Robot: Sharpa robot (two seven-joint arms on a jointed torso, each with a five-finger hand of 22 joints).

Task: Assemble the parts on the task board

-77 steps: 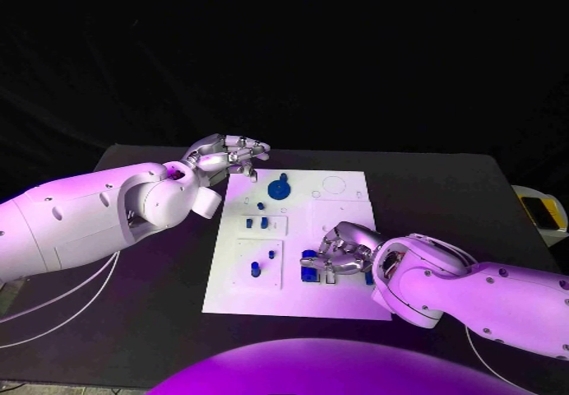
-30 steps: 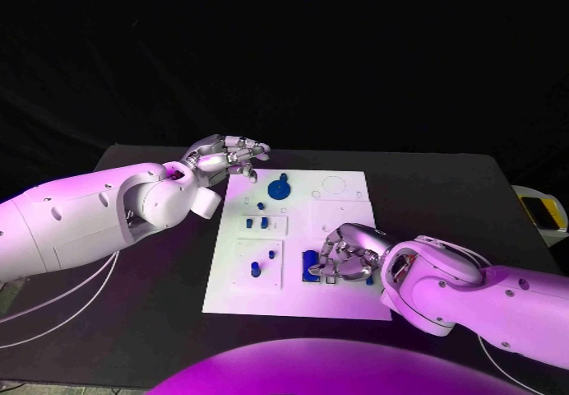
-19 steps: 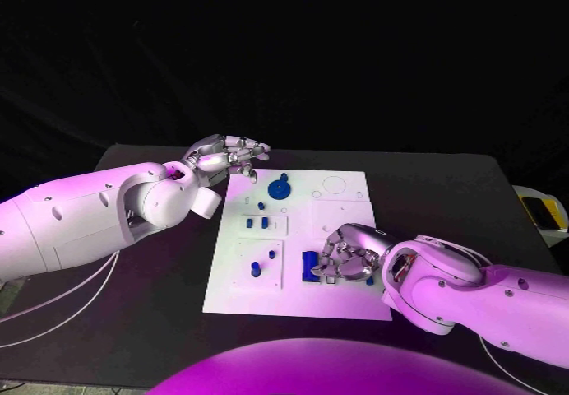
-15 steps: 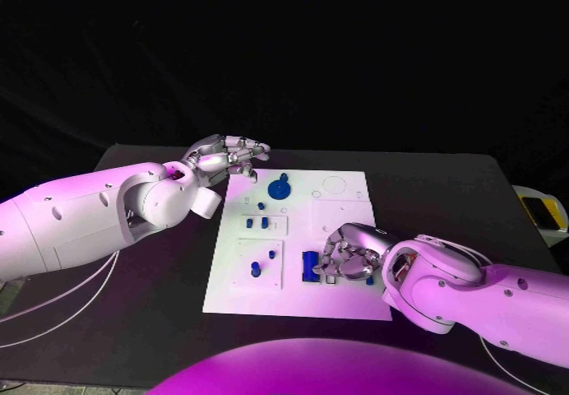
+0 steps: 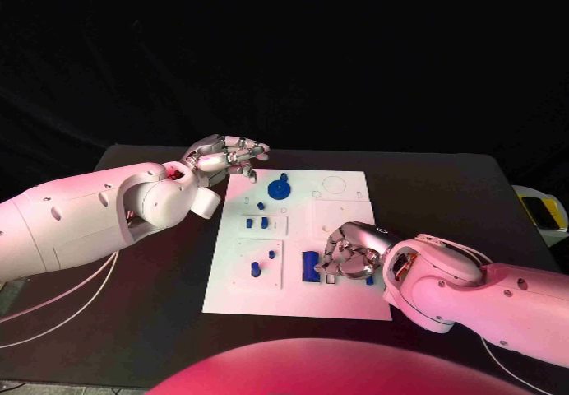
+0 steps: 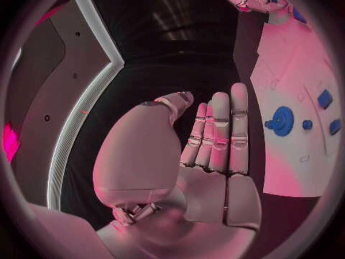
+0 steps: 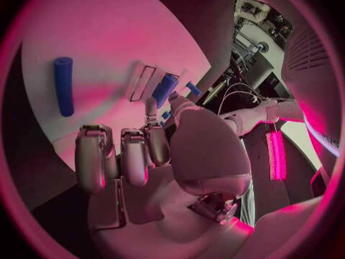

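The white task board [image 5: 344, 218] lies mid-table. My right hand [image 5: 351, 253] curls down over its near right part, where the thumb and fingers hold nothing beside a narrow slot. A long blue bar [image 5: 311, 265] lies flat just left of that hand, also the blue bar [image 7: 63, 86] by the thumb tip in the right wrist view. My left hand [image 5: 225, 156] hovers off the board's far left corner, its fingers [image 6: 219, 132] straight and holding nothing. A round blue part [image 5: 279, 188] with a knob sits at the far end, seen too as the round part [image 6: 282, 121].
Small blue parts [image 5: 255, 222] stand in a recessed panel on the board's left side, and others [image 5: 256, 267] in the panel nearer me. A yellow and black object [image 5: 545, 212] lies at the table's right edge. Bare table runs along both sides of the board.
My right hand has edged slightly right and toward me, so the long blue bar beside it now shows in full. The left hand has not moved.
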